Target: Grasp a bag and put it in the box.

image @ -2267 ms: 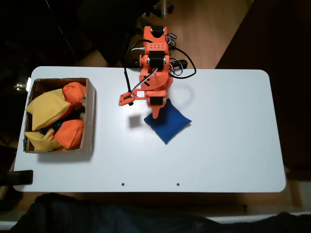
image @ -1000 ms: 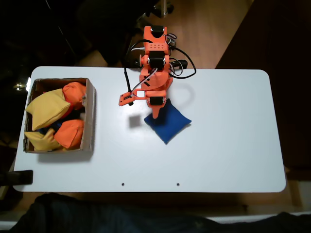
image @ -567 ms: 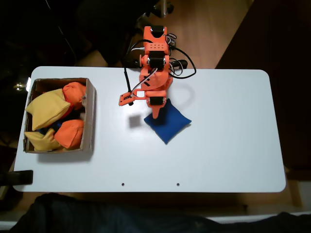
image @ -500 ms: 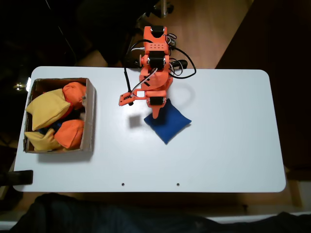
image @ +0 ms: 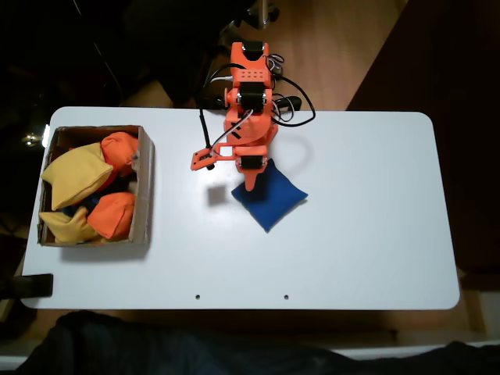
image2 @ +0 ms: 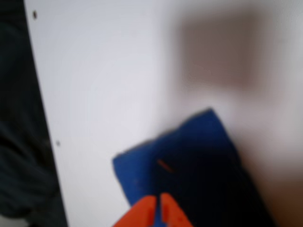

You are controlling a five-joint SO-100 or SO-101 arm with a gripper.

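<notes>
Orange arm (image: 248, 117) folded forward, claw (image2: 158, 206) downward, fingertips together.

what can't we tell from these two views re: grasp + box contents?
- Grip contact: in the wrist view the gripper tips look together over the bag, but blur hides whether fabric is pinched.
- Bag's near corner: covered by the arm in the fixed view.
- Box contents: beanbags overlap, count unclear.
</notes>
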